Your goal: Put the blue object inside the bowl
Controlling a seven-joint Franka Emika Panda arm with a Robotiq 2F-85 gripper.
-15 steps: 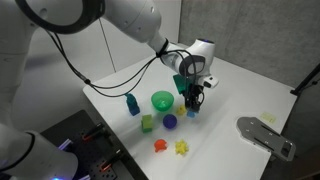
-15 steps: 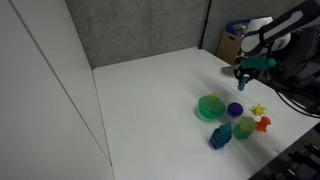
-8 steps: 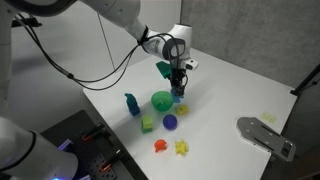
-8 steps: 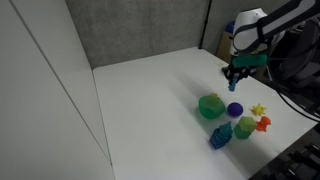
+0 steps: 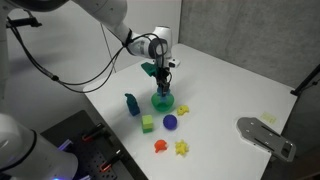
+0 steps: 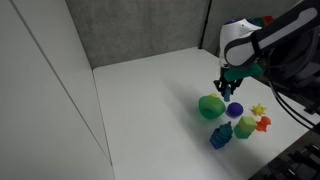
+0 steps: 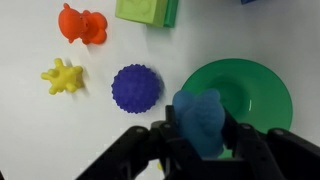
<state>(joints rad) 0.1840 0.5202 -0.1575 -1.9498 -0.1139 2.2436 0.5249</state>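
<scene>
My gripper (image 7: 203, 130) is opening around the small light-blue knobbly toy piece (image 7: 199, 118) to let it go in the air. In the wrist view it hangs over the near rim of the bright green bowl (image 7: 255, 85). In both exterior views the gripper (image 5: 162, 86) (image 6: 226, 89) hovers just above the bowl (image 5: 162, 101) (image 6: 209, 106). The blue piece can be seen between the fingers in the exterior views.
Beside the bowl lie a purple-blue knobbly ball (image 7: 136, 88) (image 5: 170, 122), a yellow star piece (image 7: 62, 75) (image 5: 182, 147), an orange piece (image 7: 82, 24) (image 5: 159, 145), a light green block (image 7: 146, 10) (image 5: 148, 123) and a taller dark blue upright object (image 5: 131, 104). A grey metal plate (image 5: 265, 135) lies at the table's edge.
My gripper has carried the blue piece sideways across the table, from beside the bowl to just above it.
</scene>
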